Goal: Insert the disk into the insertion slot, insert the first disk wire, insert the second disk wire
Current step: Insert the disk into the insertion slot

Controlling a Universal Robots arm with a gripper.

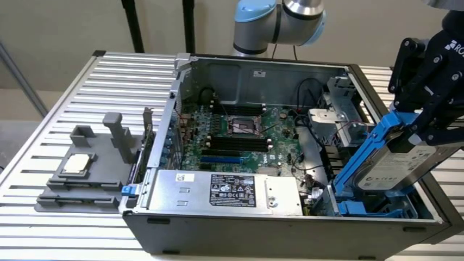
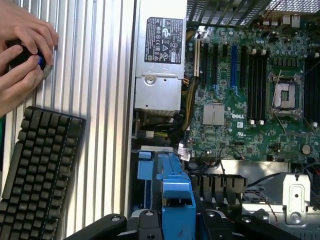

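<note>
The disk (image 1: 395,166), a grey drive with a white label in a bright blue carrier frame, hangs tilted at the exterior view's right, its lower end dipping into the open computer case. My gripper (image 1: 427,117) is shut on its upper end. Right below it lies the insertion slot (image 1: 370,207), a dark bay with blue rails in the case's near right corner. In the wrist view the blue carrier (image 2: 175,192) sticks out from between my black fingers (image 2: 210,220), over the edge of the case.
The silver power-supply box (image 1: 225,190) (image 2: 160,60) sits beside the bay, with the green motherboard (image 1: 239,136) (image 2: 250,75) behind it. A grey fixture (image 1: 80,168) stands on the slatted table. A black keyboard (image 2: 40,170) and a person's hands (image 2: 22,45) are alongside the case.
</note>
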